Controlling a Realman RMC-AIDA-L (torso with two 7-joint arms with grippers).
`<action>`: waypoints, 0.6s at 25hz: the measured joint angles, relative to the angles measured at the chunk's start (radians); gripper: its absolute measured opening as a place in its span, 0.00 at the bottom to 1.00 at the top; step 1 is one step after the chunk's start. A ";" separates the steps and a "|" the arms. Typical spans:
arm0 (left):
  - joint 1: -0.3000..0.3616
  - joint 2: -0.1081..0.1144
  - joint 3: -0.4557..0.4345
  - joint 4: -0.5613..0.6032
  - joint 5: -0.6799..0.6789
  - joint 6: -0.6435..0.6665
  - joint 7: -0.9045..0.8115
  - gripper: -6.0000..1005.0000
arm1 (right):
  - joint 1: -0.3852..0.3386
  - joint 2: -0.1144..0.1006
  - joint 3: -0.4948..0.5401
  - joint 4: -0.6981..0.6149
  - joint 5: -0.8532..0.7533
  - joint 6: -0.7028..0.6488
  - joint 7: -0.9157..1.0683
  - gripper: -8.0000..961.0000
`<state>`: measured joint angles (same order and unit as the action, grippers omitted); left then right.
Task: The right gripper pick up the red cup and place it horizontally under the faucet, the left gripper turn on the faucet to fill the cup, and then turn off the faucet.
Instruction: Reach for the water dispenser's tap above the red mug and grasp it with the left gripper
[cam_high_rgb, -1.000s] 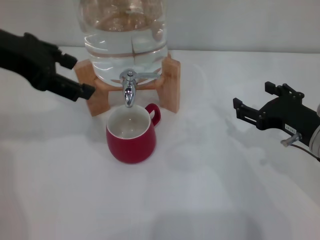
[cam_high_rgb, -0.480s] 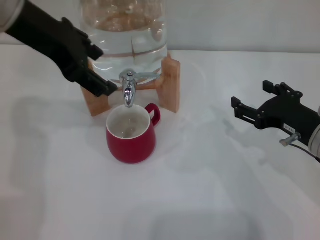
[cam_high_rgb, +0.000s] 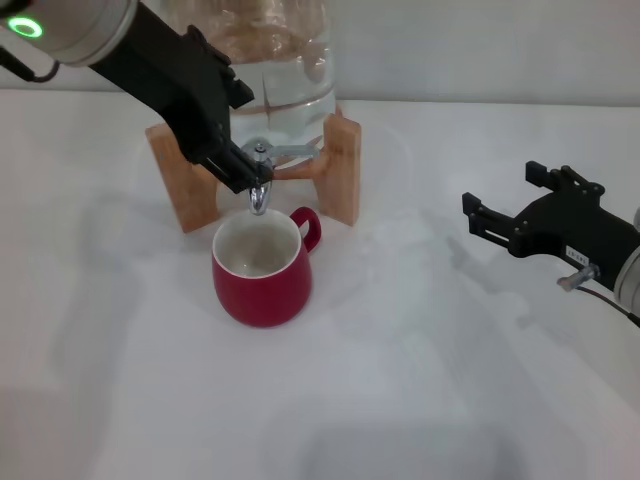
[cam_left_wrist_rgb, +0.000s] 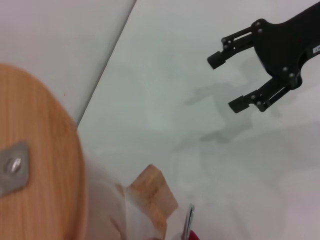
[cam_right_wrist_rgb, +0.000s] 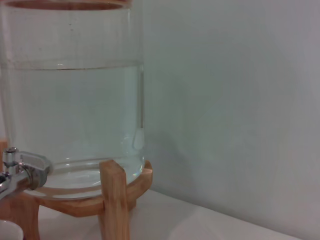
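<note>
Placement is complete: the red cup (cam_high_rgb: 262, 265) stands upright on the counter (cam_high_rgb: 400, 400) directly below the faucet (cam_high_rgb: 259, 185), toward the far edge. My right pincer (cam_high_rgb: 505, 212) is spread open, empty, near the right edge. My left pincer (cam_high_rgb: 243, 170) is at the faucet lever; it is spread open. Remaining: turning on, filling, turning off.

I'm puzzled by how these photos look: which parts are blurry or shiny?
Left wrist view: the wooden lid is a close blur. Head view: the faucet glints, and the red cup is glossy. Right wrist view: the water jar looks sharp.
</note>
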<state>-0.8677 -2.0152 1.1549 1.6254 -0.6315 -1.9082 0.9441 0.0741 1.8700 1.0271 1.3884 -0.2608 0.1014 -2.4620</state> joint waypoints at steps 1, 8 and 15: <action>0.000 -0.005 0.009 0.000 0.005 0.006 0.005 0.89 | 0.001 0.001 0.001 -0.002 0.000 0.000 0.000 0.90; -0.004 -0.054 0.062 -0.028 0.087 0.035 0.057 0.89 | 0.004 0.003 0.004 -0.008 0.000 0.000 0.005 0.91; -0.023 -0.059 0.080 -0.097 0.096 0.069 0.063 0.89 | 0.006 0.003 0.008 -0.008 0.000 0.000 0.006 0.90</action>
<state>-0.8903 -2.0742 1.2353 1.5281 -0.5353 -1.8397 1.0076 0.0798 1.8729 1.0354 1.3800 -0.2608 0.1013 -2.4560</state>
